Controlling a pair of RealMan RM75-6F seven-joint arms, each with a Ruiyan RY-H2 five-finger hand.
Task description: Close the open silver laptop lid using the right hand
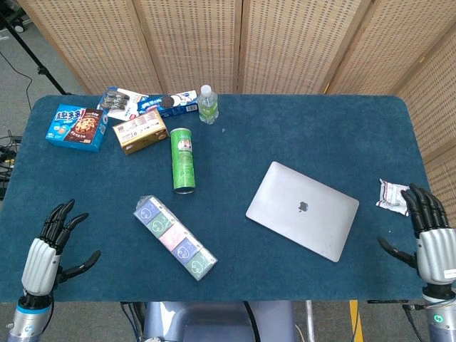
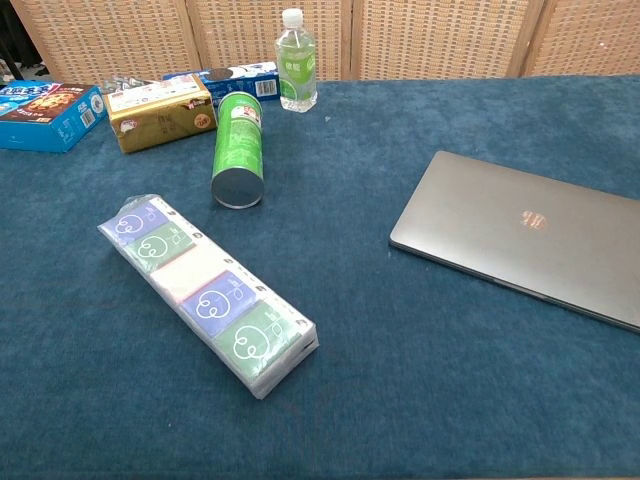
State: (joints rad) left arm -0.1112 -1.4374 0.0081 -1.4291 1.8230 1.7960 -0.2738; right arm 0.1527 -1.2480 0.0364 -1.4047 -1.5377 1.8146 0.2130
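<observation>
The silver laptop (image 1: 302,209) lies flat on the blue table with its lid down, logo facing up; the chest view shows the laptop (image 2: 520,233) at the right. My right hand (image 1: 429,238) hovers at the table's front right corner, well to the right of the laptop, fingers spread and holding nothing. My left hand (image 1: 50,244) is at the front left edge, fingers apart and empty. Neither hand appears in the chest view.
A green chip can (image 1: 182,159) lies on its side mid-table. A tissue multipack (image 1: 174,237) lies in front of it. Snack boxes (image 1: 141,130) and a small bottle (image 1: 207,104) stand at the back left. A white wrapper (image 1: 392,196) lies near the right edge.
</observation>
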